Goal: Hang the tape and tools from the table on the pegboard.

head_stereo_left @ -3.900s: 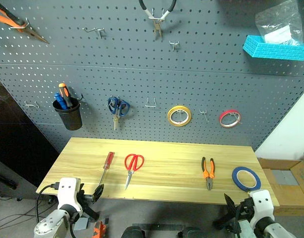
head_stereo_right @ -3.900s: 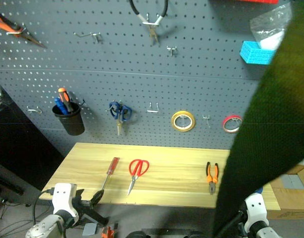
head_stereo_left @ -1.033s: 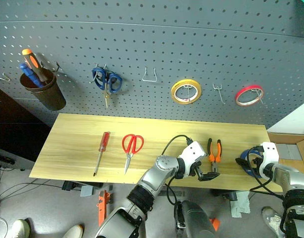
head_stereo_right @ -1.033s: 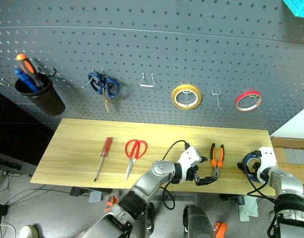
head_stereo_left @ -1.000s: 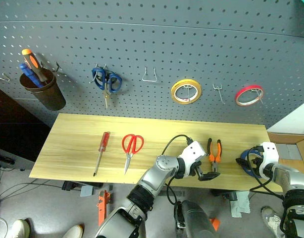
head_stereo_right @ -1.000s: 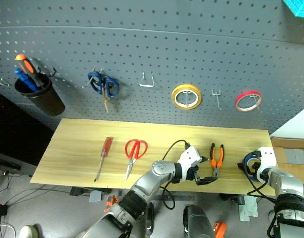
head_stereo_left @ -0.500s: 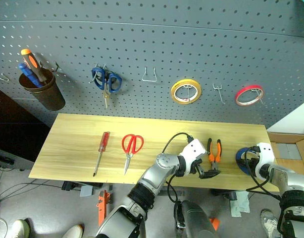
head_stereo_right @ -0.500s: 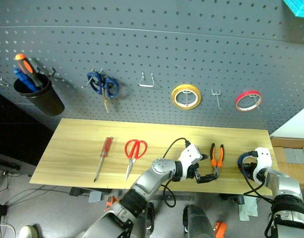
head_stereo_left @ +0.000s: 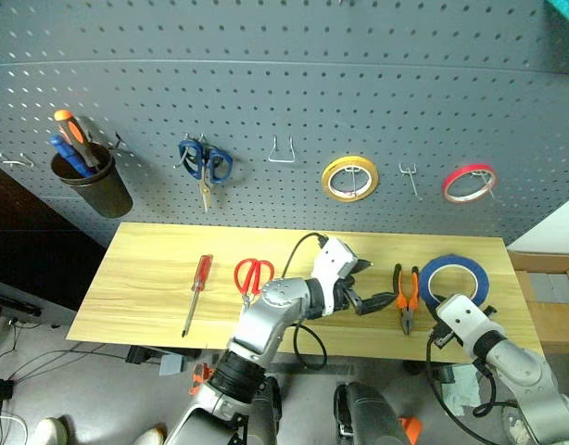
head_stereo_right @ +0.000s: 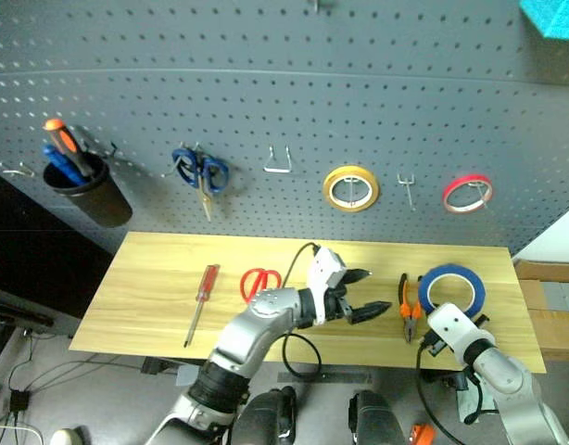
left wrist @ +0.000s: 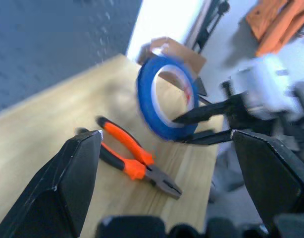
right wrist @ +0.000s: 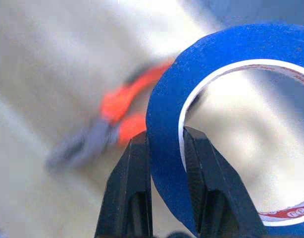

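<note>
- Lifting off the table (head_stereo_left: 155,278): blue tape (head_stereo_left: 454,279) now stands upright, lower right of the head view, clamped at its lower edge by the right gripper (right wrist: 164,148). Fingers pinch the band, one inside the ring, one outside.
- A sec ago that tape was low at the table's right end w/ the gripper at it, fingers wide apart; now fingers are together on it and the ring has come up and toward frame centre. Grasp step looks done.
- Left gripper (head_stereo_left: 366,298) sits mid-frame, fingers wide apart, holding nothing, pointing toward the pliers (head_stereo_left: 406,297); it has risen a bit since then.
- Pliers lie flat just left of the tape. Red scissors (head_stereo_left: 251,276) and screwdriver (head_stereo_left: 197,293) lie untouched, left-centre of the table.
- Pegboard (head_stereo_left: 284,83): bare hook (head_stereo_left: 410,178) between yellow roll (head_stereo_left: 349,178) and red roll (head_stereo_left: 470,182) is prob. the tape's spot, though the hook is hard to read.
- Three tools remain after the tape.
</note>
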### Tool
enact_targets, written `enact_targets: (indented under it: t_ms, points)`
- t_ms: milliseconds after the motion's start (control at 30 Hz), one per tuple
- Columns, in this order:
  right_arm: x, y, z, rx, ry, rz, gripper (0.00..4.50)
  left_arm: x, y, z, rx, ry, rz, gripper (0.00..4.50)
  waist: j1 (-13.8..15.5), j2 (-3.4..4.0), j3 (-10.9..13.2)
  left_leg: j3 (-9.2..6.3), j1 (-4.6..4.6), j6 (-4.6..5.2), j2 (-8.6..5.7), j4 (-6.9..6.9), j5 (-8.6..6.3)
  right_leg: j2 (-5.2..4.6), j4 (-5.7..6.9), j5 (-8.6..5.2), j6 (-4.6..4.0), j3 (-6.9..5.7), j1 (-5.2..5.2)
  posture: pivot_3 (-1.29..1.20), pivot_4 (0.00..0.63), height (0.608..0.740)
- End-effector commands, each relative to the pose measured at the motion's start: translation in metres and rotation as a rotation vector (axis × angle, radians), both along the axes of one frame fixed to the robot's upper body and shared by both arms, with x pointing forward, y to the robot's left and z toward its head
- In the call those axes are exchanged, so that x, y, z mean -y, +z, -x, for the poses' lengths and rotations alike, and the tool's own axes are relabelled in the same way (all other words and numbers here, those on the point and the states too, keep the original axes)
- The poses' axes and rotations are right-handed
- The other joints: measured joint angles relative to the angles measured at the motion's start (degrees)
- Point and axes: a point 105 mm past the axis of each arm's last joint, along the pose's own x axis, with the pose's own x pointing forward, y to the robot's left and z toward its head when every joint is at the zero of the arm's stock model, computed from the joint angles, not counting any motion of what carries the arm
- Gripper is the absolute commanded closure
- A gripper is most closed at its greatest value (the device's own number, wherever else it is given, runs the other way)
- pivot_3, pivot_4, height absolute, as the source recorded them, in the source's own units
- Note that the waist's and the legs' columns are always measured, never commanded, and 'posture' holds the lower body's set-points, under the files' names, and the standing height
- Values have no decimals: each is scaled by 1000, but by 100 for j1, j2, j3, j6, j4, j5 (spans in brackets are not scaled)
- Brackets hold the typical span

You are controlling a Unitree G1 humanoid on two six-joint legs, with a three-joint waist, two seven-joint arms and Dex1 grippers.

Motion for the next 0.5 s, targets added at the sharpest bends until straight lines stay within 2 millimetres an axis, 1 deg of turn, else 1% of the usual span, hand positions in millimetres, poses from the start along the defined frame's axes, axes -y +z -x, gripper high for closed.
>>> enact_targets:
  t_ms: [33, 67, 167, 233, 267, 333, 433, 500]
  points:
    - [-20, 25, 0, 162, 53, 52, 4131, -22, 23, 5, 5, 47, 57, 0, -37, -15, -91, -2, 11, 0, 0, 11, 0, 1, 0, 2, 4, 1, 13, -42, 77, 740]
    - [-23, 26, -1, 182, 60, 59, 4131, -27, 23, 5, 1, 61, 53, 0, -74, -25, -130, -2, 13, 1, 1, 17, -1, 2, 0, 3, 4, 7, 15, -46, 68, 740]
    - [-49, 46, -10, 322, 161, 91, 4131, -62, 30, -3, 16, 188, 29, 0, -161, -53, -246, -8, 20, 5, 2, 52, -2, 5, 23, 12, 5, 16, 24, -49, 38, 740]
    - [-61, 54, -16, 386, 224, 120, 4131, -73, 36, -11, 22, 257, 39, 0, -229, -84, -305, -4, 31, 18, -6, 80, -8, 2, 65, 14, 7, 29, 22, -46, 26, 740]
    - [-64, 55, -20, 405, 248, 135, 4131, -76, 39, -17, 18, 287, 55, 0, -258, -98, -340, -5, 34, 47, -7, 81, -4, 2, 71, 28, 6, 27, 21, -41, 14, 740]
    - [-66, 57, -29, 443, 287, 176, 4131, -79, 41, -27, 12, 330, 72, 0, -264, -130, -415, -10, 37, 70, -7, 81, 12, 3, 73, 50, 4, 21, 26, -31, 6, 740]
    - [-60, 52, -45, 443, 313, 217, 4131, -76, 38, -36, 17, 349, 67, 0, -266, -154, -513, -6, 40, 104, -12, 86, 36, 3, 69, 85, -15, 22, 37, -30, 0, 740]
    - [-55, 54, -57, 434, 321, 217, 4131, -72, 40, -40, 30, 342, 69, 0, -290, -160, -533, 2, 53, 115, -14, 90, 43, 2, 60, 100, -19, 27, 54, -30, 0, 740]
